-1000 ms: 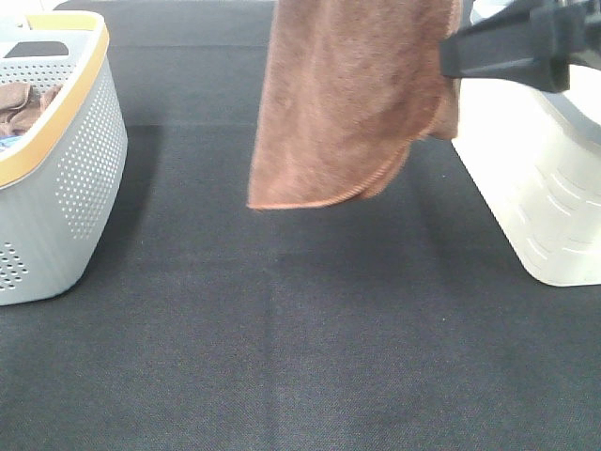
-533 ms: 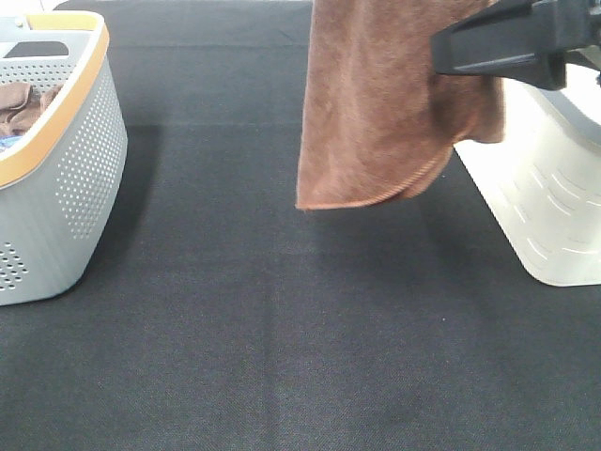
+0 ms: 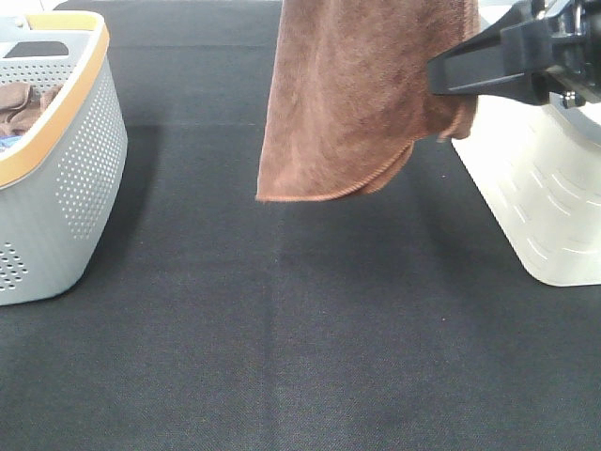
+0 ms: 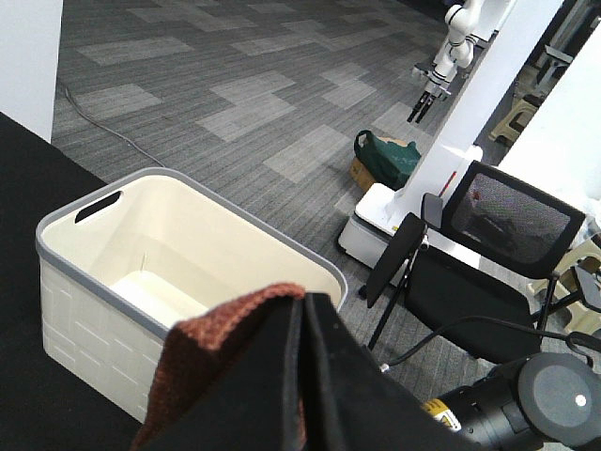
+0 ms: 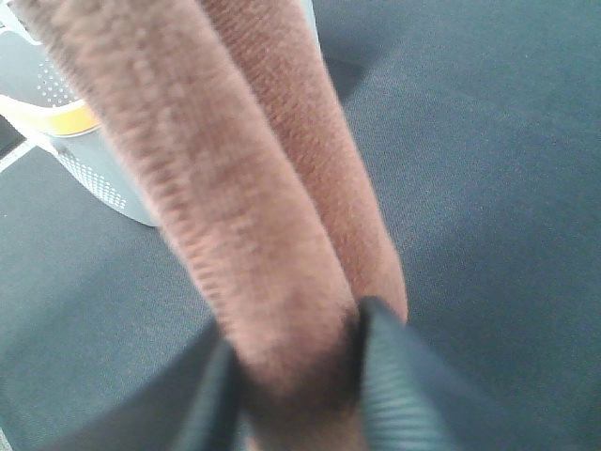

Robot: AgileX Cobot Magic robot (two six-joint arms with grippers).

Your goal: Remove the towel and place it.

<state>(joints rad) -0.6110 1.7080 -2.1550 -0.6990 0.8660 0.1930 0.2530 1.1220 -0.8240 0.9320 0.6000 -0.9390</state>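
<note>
Jaws, right: narrowed sharply over the last second onto the hanging side edge of the rust-brown microfibre towel (image 3: 357, 94); in the right wrist view the plush roll fills the gap and touches both black fingers (image 5: 399, 376), so I read it as pinched
Jaws, left: pressed together on a fold at the towel's top, above the high view's frame; unchanged
Towel: hanging free in the air over the far middle of the black cloth-covered table (image 3: 310, 338); lower hem clear of the surface; between the two baskets and in neither
Change: half a second ago the towel had swung toward the cream basket; now it is back toward the middle, and the right arm's black finger reaches slightly further across its edge
Baskets: grey perforated plastic basket with an orange rim (image 3: 84, 160) on the left, some brown cloth showing inside; cream slotted plastic basket (image 3: 554, 216) on the right, nothing visible in it from the left wrist view
Meaning: removal looks done and placing is still to come; a second hold should stop the swinging and let the cloth be steered or spread; the task names no destination
Risk: the right pinch sits on a thick rolled edge, which may slip
</note>
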